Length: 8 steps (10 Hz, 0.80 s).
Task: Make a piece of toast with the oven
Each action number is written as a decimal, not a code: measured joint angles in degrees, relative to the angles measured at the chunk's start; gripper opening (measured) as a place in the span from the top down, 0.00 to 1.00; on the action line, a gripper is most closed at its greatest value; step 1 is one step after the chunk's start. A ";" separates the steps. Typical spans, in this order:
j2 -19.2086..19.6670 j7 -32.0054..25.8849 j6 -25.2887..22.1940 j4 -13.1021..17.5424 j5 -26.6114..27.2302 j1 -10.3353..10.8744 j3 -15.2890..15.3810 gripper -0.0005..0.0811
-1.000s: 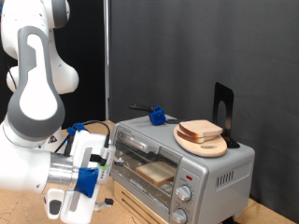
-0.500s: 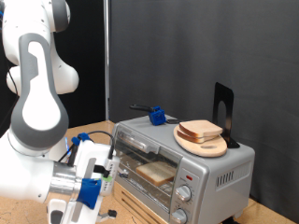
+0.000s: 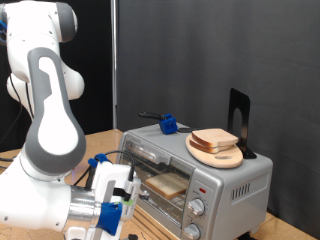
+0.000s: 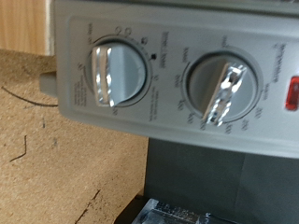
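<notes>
The silver-grey oven [image 3: 215, 180] stands at the exterior view's centre right with its glass door shut. Behind the glass the piece of toast [image 3: 168, 183] lies on the rack. My gripper [image 3: 118, 208] hangs low at the exterior view's bottom, just off the oven's front left corner; its fingers are hard to make out. The wrist view looks closely at the oven's control panel [image 4: 168, 121], with one round knob [image 4: 114, 73] beside the other knob [image 4: 220, 89]. Only a dark, blurred bit of the hand shows at that picture's edge.
On the oven's top sits a round wooden plate [image 3: 222, 157] carrying two more bread slices [image 3: 214, 138]. A blue-handled tool [image 3: 169, 124] and a black stand [image 3: 238, 118] are also up there. A black curtain hangs behind. The table [image 4: 56, 140] is brown fibreboard.
The arm has dropped lower and swung towards the exterior view's right, bringing the hand closer to the oven's front. The oven, the plate and all three slices have not moved.
</notes>
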 joint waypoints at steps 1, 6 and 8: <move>0.87 0.53 0.65 1.04 0.00 0.37 0.03 0.16; 5.34 0.98 1.57 5.88 -0.47 0.98 0.03 0.16; 5.79 0.98 1.57 6.37 -0.62 1.05 0.03 0.16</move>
